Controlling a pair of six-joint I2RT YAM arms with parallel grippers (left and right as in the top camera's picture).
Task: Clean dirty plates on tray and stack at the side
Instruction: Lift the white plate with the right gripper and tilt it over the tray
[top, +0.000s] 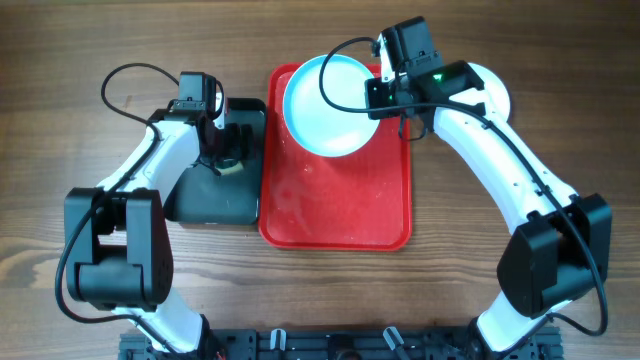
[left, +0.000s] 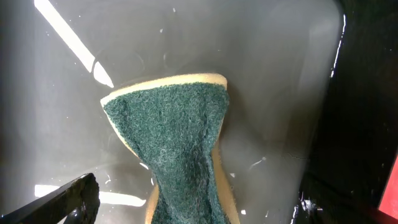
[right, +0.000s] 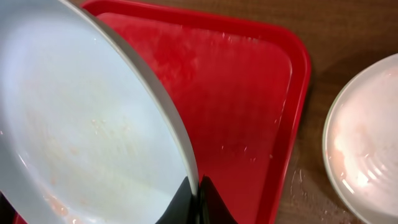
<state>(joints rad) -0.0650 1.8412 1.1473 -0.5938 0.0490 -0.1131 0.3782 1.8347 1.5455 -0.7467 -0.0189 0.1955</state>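
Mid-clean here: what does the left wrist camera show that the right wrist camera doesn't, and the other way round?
Only left wrist: the green-topped sponge in the wet black tray. Only right wrist: the light-blue plate pinched at its rim by the right gripper, and the white plate outside the red tray. Both: the red tray, just a corner sliver in the left wrist view.

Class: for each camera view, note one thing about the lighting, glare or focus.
Overhead: even light, only soft shadows on the table. Left wrist: bright streaks of glare on the glossy black tray, while the sponge is sharp. Right wrist: the white plate is partly washed out by glare; the pale-blue plate sits close, its rim slightly soft.
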